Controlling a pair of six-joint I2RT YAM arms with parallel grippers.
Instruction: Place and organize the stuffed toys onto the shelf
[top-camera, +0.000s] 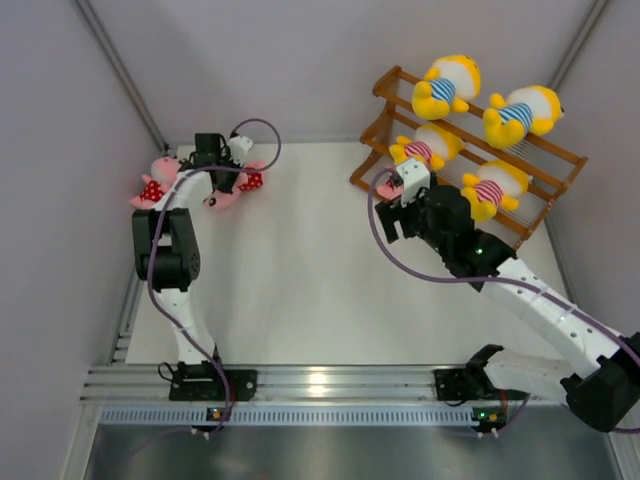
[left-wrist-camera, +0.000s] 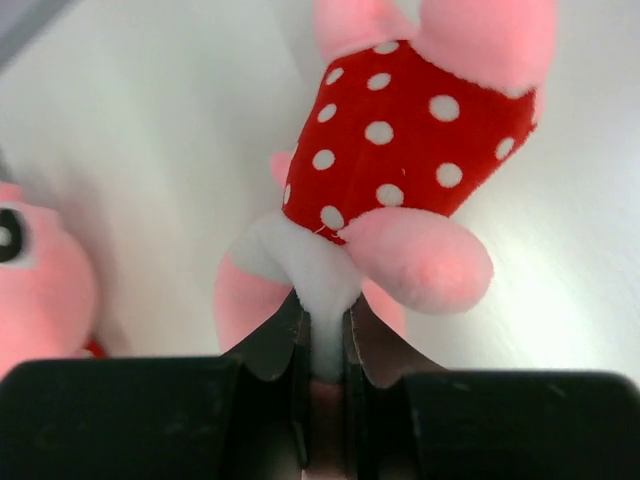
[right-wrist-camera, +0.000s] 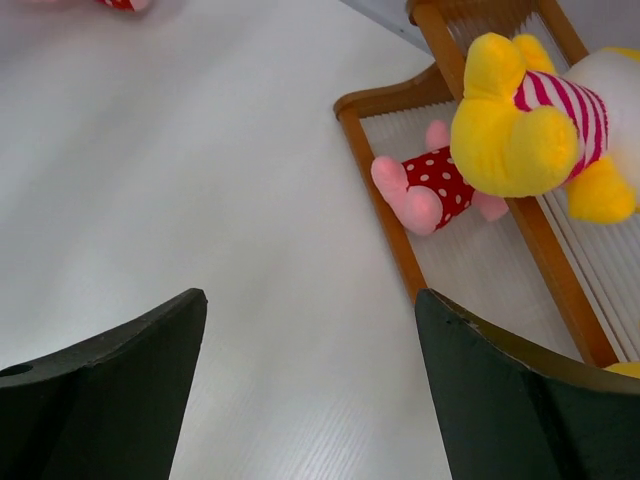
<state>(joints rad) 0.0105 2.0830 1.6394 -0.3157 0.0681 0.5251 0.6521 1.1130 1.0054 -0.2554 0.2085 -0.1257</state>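
Note:
My left gripper (top-camera: 224, 172) is shut on a white fold of a pink toy in a red white-dotted outfit (left-wrist-camera: 400, 150), at the table's far left (top-camera: 243, 184). A second pink toy (top-camera: 153, 185) lies just left of it and shows at the left wrist view's edge (left-wrist-camera: 40, 285). The brown wooden shelf (top-camera: 545, 150) stands at the far right. Four yellow toys lie on it: two in blue stripes (top-camera: 447, 85) (top-camera: 520, 113), two in pink stripes (top-camera: 430, 147) (top-camera: 492, 188). A third pink toy (right-wrist-camera: 435, 185) lies on its lowest tier. My right gripper (right-wrist-camera: 310, 310) is open and empty beside the shelf's left end.
Grey walls close in the table on the left, right and far sides. A metal rail (top-camera: 300, 382) with both arm bases runs along the near edge. White tabletop (top-camera: 300, 270) lies between the arms.

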